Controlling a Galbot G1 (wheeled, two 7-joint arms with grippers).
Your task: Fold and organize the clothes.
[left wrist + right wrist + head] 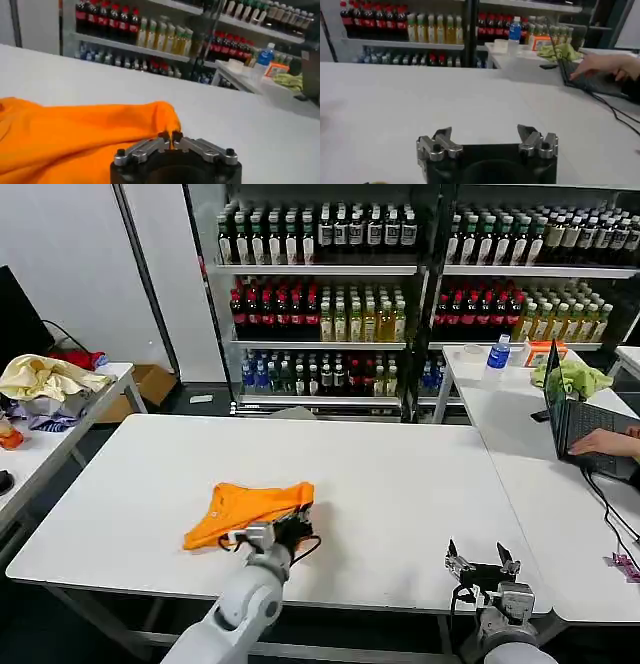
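The clothes are one bright orange T-shirt (245, 510), lying folded into a rumpled band on the white table (400, 484), left of centre near the front edge. My left gripper (290, 529) sits at the shirt's right end, shut on a pinch of the orange fabric (170, 125); in the left wrist view the shirt (75, 140) spreads away from the closed fingertips (163, 136). My right gripper (481, 563) hangs open at the table's front right edge, apart from the shirt, with nothing between its fingers (443, 136).
A pale yellow cloth heap (40, 376) lies on a side table at the left. On the right table stand a laptop (580, 419) with a person's hand on it, a lime-green cloth (572, 377) and a bottle (497, 354). Drink shelves (320, 294) stand behind.
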